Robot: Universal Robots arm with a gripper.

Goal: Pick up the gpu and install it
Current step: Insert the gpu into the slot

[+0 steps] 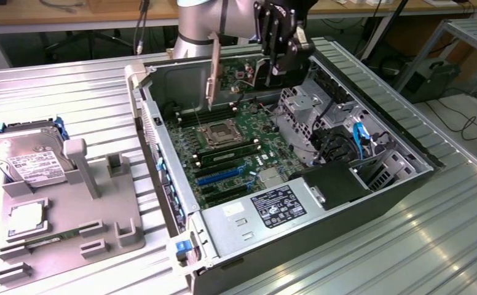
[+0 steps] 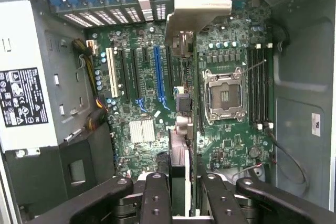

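The gpu is held edge-on between my fingers, and my gripper is shut on it. Its silver end bracket points away from the wrist, above the motherboard. In the exterior view my gripper hangs over the far end of the open computer case, with the gpu's bracket hanging down as a thin pale strip above the board. The card is above the board, not touching any slot. The blue expansion slot lies just beside the card's line.
The CPU socket and memory slots sit on the board. The power supply and drive cage border it. At the exterior view's left, a grey fixture holds a hard drive and a memory stick.
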